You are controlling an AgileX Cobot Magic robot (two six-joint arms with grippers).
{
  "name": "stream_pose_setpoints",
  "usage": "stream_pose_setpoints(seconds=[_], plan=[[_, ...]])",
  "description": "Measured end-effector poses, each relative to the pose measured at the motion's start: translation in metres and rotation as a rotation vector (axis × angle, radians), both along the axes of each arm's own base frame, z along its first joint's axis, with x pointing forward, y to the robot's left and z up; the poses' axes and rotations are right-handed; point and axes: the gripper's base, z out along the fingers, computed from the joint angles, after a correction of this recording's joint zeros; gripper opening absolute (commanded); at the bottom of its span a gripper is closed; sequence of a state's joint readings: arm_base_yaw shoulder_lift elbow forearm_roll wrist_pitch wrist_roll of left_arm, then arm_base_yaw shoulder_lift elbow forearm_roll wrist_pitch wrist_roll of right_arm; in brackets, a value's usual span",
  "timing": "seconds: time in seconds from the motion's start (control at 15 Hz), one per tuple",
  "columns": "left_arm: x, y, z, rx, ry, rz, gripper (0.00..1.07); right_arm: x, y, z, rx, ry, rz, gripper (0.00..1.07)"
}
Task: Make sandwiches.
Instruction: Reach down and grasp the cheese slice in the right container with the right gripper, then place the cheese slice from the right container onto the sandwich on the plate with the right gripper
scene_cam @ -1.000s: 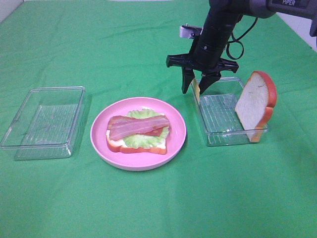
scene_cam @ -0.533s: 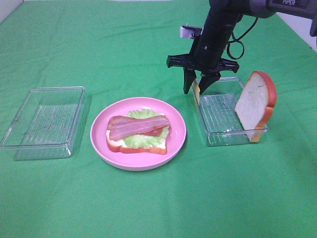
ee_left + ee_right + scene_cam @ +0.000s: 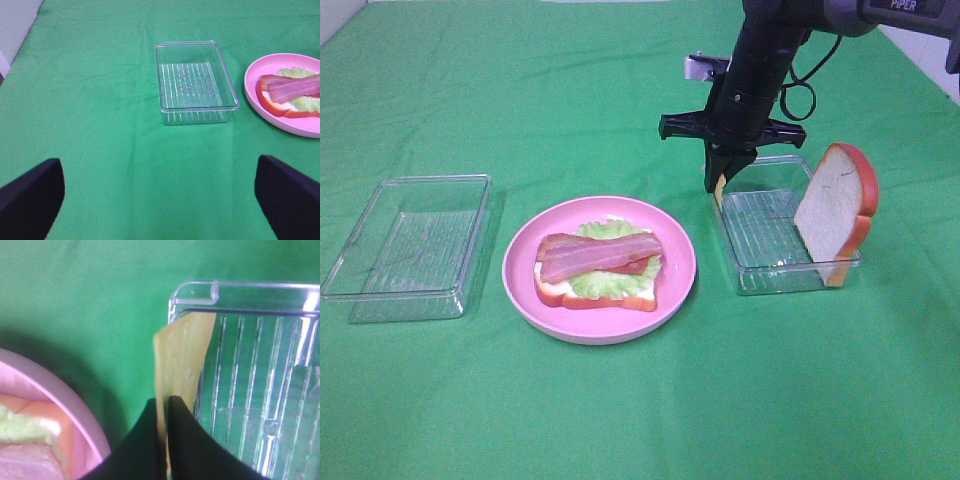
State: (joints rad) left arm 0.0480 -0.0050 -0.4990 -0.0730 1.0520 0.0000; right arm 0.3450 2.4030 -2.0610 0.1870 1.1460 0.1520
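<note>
Two clear trays flank the pink plate (image 3: 682, 262) on the green surface (image 3: 620, 400): the left tray (image 3: 410, 240) just to one side of it, the right tray (image 3: 775, 280) just beside it on the other.

On the plate lies a bread slice (image 3: 620, 300) with lettuce (image 3: 595, 285) on it and bacon (image 3: 600, 255) across the top, so the stack is open-faced.

The right claw (image 3: 718, 182) hangs between the plate and the right tray, pointing down. Its jaws are pinched narrow on the cheese (image 3: 182, 355), gripping the thin yellow slice by one edge. The cheese stands on edge against the tray wall nearest the plate, by a corner. It is not lifted clear of the tray.

A second slice (image 3: 832, 215) of bread stands tilted at the end of the right tray farthest from the plate, leaning on that rim.

The left claw (image 3: 160, 200) shows only in its own wrist view. Its two dark fingers (image 3: 30, 197) are spread wide with nothing between them, above bare cloth on the left tray's side of the plate and apart from both.
</note>
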Motion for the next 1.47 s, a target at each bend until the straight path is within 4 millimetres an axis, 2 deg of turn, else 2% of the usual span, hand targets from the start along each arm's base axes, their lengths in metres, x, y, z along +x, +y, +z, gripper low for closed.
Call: stream_pose_setpoints(seconds=[0.27,0.47,0.73,0.8,0.87,0.93,1.0,1.13,1.27,1.4,1.47], plan=[[0.000,0.000,0.000,0.000,0.000,0.000,0.96,-0.002,-0.001,0.002,-0.008,0.020,0.004,0.00],[0.000,0.000,0.000,0.000,0.000,0.000,0.96,-0.004,-0.001,0.023,0.007,-0.022,0.004,0.00],[0.000,0.000,0.000,0.000,0.000,0.000,0.96,-0.010,-0.004,0.058,0.029,-0.082,0.006,0.00],[0.000,0.000,0.000,0.000,0.000,0.000,0.96,-0.017,-0.005,0.084,0.046,-0.107,0.010,0.00],[0.000,0.000,0.000,0.000,0.000,0.000,0.96,-0.023,-0.007,0.101,0.060,-0.137,0.011,0.00],[0.000,0.000,0.000,0.000,0.000,0.000,0.96,-0.027,-0.008,0.110,0.068,-0.150,0.012,0.00],[0.000,0.000,0.000,0.000,0.000,0.000,0.96,-0.039,-0.011,0.125,0.087,-0.162,0.017,0.00],[0.000,0.000,0.000,0.000,0.000,0.000,0.96,-0.072,-0.014,0.130,0.207,-0.198,0.022,0.00],[0.000,0.000,0.000,0.000,0.000,0.000,0.96,-0.105,-0.010,0.121,0.406,-0.199,0.017,0.00],[0.000,0.000,0.000,0.000,0.000,0.000,0.96,-0.124,-0.005,0.112,0.554,-0.175,0.023,0.00],[0.000,0.000,0.000,0.000,0.000,0.000,0.96,-0.133,-0.001,0.101,0.632,-0.141,0.019,0.00]])
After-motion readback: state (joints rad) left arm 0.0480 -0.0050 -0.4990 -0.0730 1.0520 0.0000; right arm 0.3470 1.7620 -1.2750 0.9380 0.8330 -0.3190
